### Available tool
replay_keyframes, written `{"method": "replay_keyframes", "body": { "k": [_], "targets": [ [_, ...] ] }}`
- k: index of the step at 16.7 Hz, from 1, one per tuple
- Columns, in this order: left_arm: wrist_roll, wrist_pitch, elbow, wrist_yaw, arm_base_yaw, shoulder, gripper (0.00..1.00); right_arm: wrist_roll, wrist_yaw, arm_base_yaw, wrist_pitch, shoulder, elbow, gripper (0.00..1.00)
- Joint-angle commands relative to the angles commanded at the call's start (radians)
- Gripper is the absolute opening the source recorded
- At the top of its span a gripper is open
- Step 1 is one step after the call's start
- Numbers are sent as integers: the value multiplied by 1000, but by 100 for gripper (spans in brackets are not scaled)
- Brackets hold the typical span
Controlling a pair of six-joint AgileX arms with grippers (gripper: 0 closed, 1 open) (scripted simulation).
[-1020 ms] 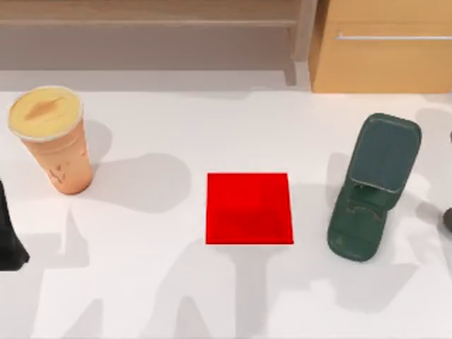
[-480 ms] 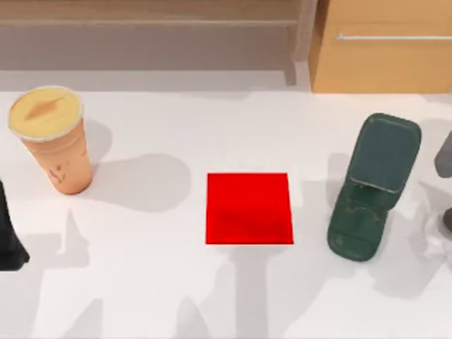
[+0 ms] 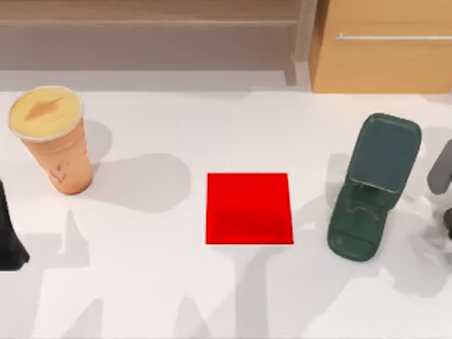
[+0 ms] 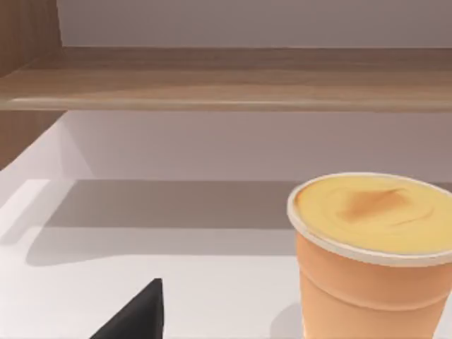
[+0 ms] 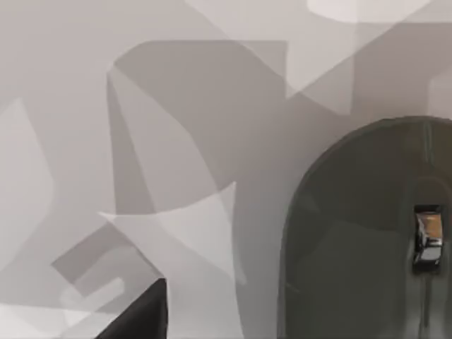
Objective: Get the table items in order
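The orange paper cup point(image 3: 51, 141) with its yellow lid stands upright at the far left of the white table point(image 3: 141, 282). In the left wrist view the cup point(image 4: 374, 261) is close ahead. My left gripper point(image 3: 10, 240) is a black shape at the left edge, nearer the front than the cup and apart from it. The dark grey mouse point(image 5: 367, 240) lies flat under my right wrist camera, beside a black part of my right gripper point(image 5: 138, 314). In the top view the mouse point(image 3: 448, 222) is a dark sliver at the right edge.
A flat red square point(image 3: 248, 208) lies mid-table. The dark green hinged stand point(image 3: 374, 187) is right of it. A grey rounded shape point(image 3: 439, 168) pokes in at the right edge; I cannot tell what it is. A wooden cabinet point(image 3: 385, 49) and a low shelf point(image 3: 148, 21) line the back.
The grey rounded shape came in from the right edge and moved towards the stand and the front. Shadows around the stand shifted. The cup and left arm stayed still.
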Motion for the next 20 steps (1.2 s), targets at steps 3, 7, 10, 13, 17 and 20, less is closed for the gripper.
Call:
{"method": "replay_keyframes", "body": {
  "k": [3,7,10,13,17,20],
  "targets": [
    [0,0,0,0,0,0,100,0,0,0,0,0,0,77],
    [0,0,0,0,0,0,100,0,0,0,0,0,0,47],
    [0,0,0,0,0,0,100,0,0,0,0,0,0,25],
    [0,0,0,0,0,0,100,0,0,0,0,0,0,2],
    [0,0,0,0,0,0,100,0,0,0,0,0,0,0],
    [0,0,0,0,0,0,100,0,0,0,0,0,0,0]
  ]
}}
